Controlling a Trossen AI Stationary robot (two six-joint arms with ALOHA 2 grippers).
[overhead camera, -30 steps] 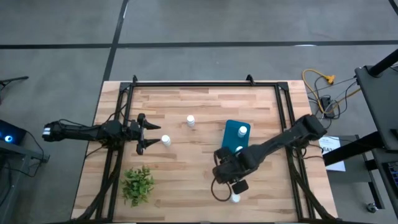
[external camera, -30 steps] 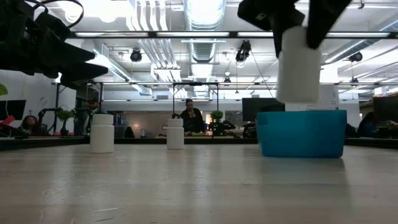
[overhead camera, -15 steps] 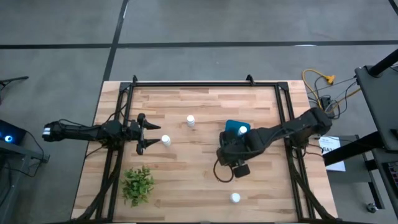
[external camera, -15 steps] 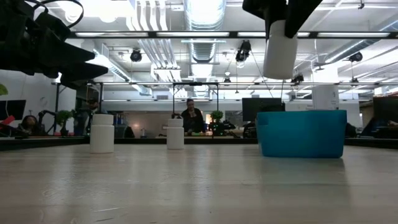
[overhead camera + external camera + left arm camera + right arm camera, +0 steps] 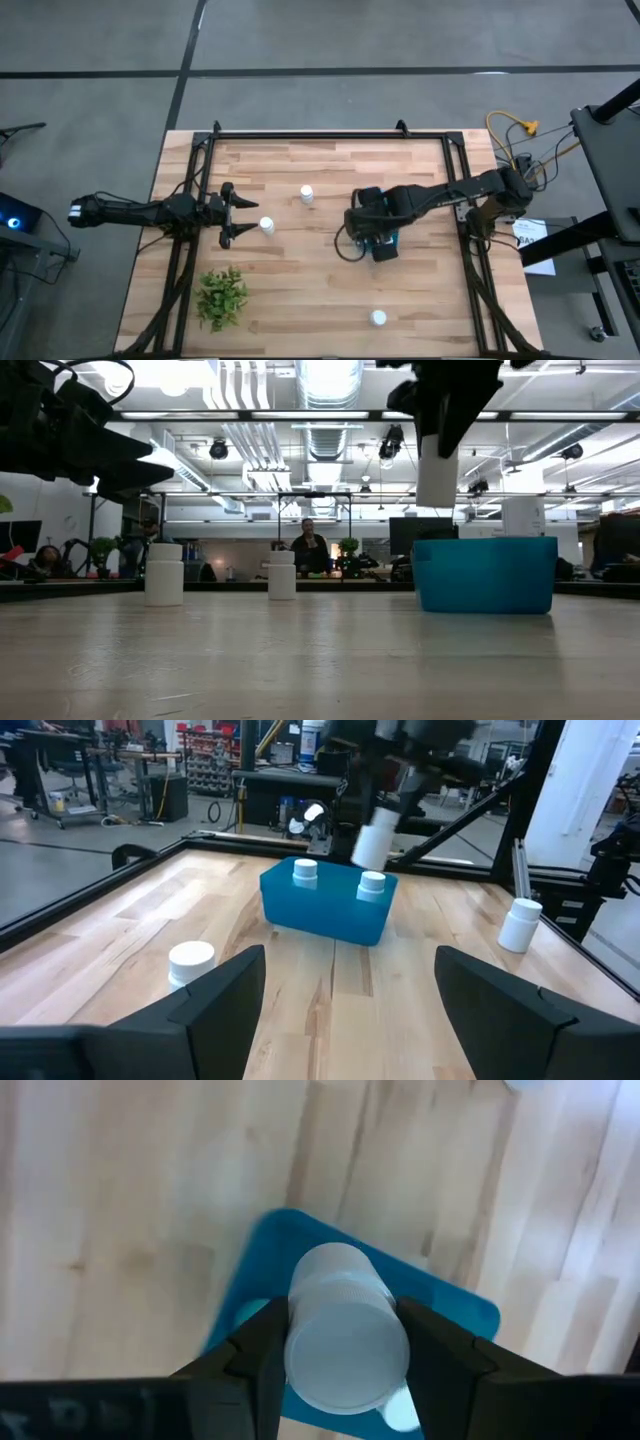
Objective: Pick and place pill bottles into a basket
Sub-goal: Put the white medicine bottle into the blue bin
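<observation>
My right gripper [image 5: 372, 226] is shut on a white pill bottle [image 5: 437, 470] and hangs over the teal basket [image 5: 485, 573], which the arm mostly hides in the high view [image 5: 387, 240]. Two bottles [image 5: 305, 870] [image 5: 372, 880] stand in the basket. Three bottles stand on their bases on the table: one mid-left [image 5: 266, 226], one farther back [image 5: 306, 195], one near the front edge [image 5: 378, 318]. My left gripper [image 5: 232, 215] is open and empty, level above the table, just left of the mid-left bottle. My right gripper pinches the bottle's upper part [image 5: 345, 1342] between its two fingers [image 5: 262, 1350], one on each side. The fingers come from above, pointing down. The bottle hangs below them, roughly upright and lifted clear, its base [image 5: 436, 500] above the basket's rim.
A green leafy plant [image 5: 221, 295] sits at the table's near left. A dark frame [image 5: 330, 135] runs along the table's edges. Bare wood lies between the basket and the near bottle. People and equipment show in the room behind the table.
My right gripper has carried the bottle from the table's near side toward the far edge, ending over the basket. The bottle stays lifted and roughly upright. The bottle near the front edge has stayed where it was.
</observation>
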